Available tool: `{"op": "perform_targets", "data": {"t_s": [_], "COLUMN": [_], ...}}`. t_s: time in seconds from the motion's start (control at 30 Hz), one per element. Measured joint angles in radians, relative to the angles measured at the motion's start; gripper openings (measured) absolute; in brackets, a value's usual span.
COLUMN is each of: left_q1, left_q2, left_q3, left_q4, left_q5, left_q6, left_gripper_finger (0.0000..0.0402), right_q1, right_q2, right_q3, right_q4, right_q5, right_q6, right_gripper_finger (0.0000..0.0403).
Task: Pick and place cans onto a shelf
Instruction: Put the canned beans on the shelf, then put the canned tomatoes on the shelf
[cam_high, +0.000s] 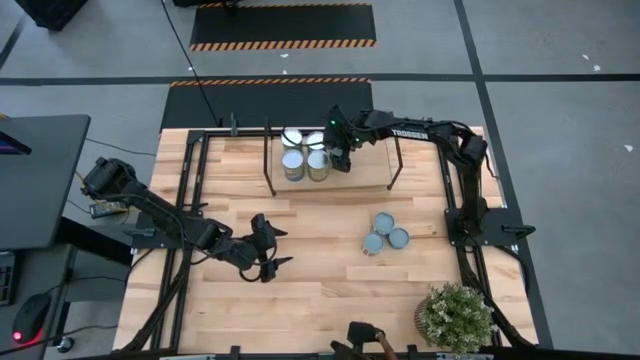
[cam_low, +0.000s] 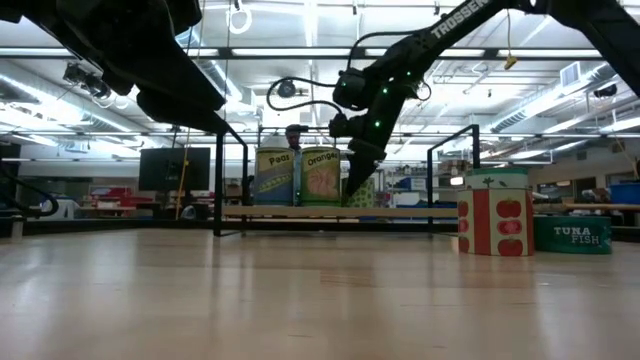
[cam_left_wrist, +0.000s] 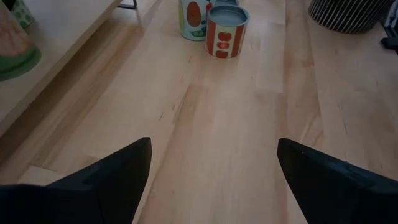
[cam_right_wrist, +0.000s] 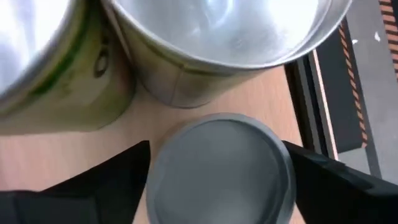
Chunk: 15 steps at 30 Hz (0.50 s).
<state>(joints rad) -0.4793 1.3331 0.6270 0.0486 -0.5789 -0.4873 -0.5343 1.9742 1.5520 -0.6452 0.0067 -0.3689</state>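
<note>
Potted plant (cam_high: 456, 317) at near edge of table (cam_high: 330, 290), right side.

Left gripper (cam_high: 272, 248) well above bare wood, left of table centre; fingers (cam_left_wrist: 106, 180) spread wide, nothing between them.

Three cans (cam_high: 385, 235) clustered on tabletop right of centre, touching or nearly so, dull blue-grey tops. From low view: one with red tomato label (cam_low: 494, 217), a low green one marked "TUNA FISH" (cam_low: 572, 234) beside it; third not told apart there.

Shelf (cam_high: 330, 160) across far side of table, light board between thin black rods.

Cans on shelf (cam_high: 304, 155) grouped left of its middle, upright, close together; several bright tops, exact count unclear under the arm. Low view reads labels "Peas" (cam_low: 274, 176) and "Oranges" (cam_low: 321, 176) side by side.

Right gripper (cam_high: 338, 152) at right edge of that group, over the shelf. Fingers (cam_right_wrist: 93, 180) apart on either side of a grey-topped can (cam_right_wrist: 221, 168) standing on the board; a gap shows at each side, contact not certain. Two larger bright-topped tins just beyond it.
</note>
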Motion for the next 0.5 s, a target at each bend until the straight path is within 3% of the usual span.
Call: {"op": "perform_targets", "data": {"t_s": [0.17,0.4,0.5], "left_q1": [0.001,0.000,0.000], "left_q2": [0.000,0.000,0.000], "left_q3": [0.000,0.000,0.000], "left_q4": [0.000,0.000,0.000], "left_q5": [-0.001,-0.001,0.000], "left_q6": [0.000,-0.001,-0.001], "left_gripper_finger": [0.0354,0.0354,0.0354], "right_q1": [0.003,0.065,0.126], "right_q2": [-0.069,-0.197,-0.231], "right_q3": [0.002,0.002,0.002], "right_q4": [-0.037,-0.176,-0.276], "right_q5": [0.002,0.032,-0.025], "right_q6": [-0.007,0.045,0.091], "right_gripper_finger": [0.0395,0.0387,0.0387]}}
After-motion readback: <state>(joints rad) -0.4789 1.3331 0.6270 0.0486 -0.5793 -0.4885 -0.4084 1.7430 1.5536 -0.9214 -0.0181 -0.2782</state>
